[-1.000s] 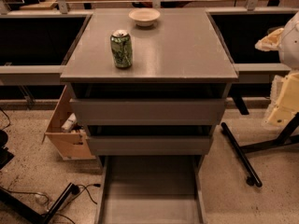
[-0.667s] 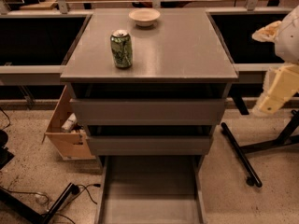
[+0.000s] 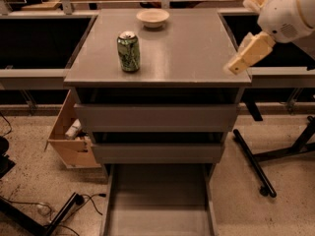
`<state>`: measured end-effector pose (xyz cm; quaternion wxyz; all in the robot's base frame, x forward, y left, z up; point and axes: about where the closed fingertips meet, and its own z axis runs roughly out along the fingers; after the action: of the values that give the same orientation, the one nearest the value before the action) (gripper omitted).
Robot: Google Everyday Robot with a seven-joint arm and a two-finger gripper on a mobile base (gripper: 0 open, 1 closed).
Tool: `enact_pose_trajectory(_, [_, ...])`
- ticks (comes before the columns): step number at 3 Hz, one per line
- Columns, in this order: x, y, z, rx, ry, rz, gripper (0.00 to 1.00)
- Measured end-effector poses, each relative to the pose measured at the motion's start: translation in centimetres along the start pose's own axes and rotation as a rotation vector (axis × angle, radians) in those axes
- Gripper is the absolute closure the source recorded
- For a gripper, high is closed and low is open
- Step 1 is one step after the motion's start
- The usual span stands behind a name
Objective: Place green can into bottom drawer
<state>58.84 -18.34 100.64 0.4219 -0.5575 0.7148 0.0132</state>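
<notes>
1. Bottom drawer (image 3: 160, 200): lowest of three in a grey cabinet, pulled fully out toward the camera. A wide, shallow grey tray with thin side walls; its front edge runs off the lower border of the view.
2. Floor (image 3: 256, 215): pale speckled stone. Black cables (image 3: 64, 210) trail across it at lower left.
3. Black stand leg (image 3: 253, 161): on the floor right of the cabinet, lying diagonally and ending in a small wheel.
4. Cardboard box (image 3: 69, 149): open-topped, tilted, just beside the cabinet's left flank. A pale object lies inside; what it is cannot be told.
5. Middle drawer (image 3: 157, 152): grey front, pushed in.
6. Top drawer (image 3: 157, 118): grey front, pushed in, directly under the cabinet top.
7. Surface (image 3: 197, 48): flat grey cabinet top.
8. Green can (image 3: 128, 51): upright on the surface, left of centre and toward the near half. Green with pale mottled markings, silver top with pull tab. Well above the bottom drawer and not in it.
9. Gripper (image 3: 244, 58): cream-coloured, on a white arm entering from the upper right. It hangs over the surface's right edge, angled down and to the left. Well apart from the green can. Open.
10. Cream bowl (image 3: 153, 17): shallow, near the far edge of the surface, beyond the green can and slightly to its right.
11. Dark recessed bays (image 3: 34, 43): flanking the cabinet on both sides.
</notes>
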Motion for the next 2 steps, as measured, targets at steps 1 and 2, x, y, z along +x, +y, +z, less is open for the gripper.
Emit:
enact_pose_trajectory(1, [-2.7,-1.9,6.2,-0.037,-0.197,0.091,0.00])
enact_pose_trajectory(2, [-4.4,-2.5,12.0,-0.107,-0.331,0.165,0.00])
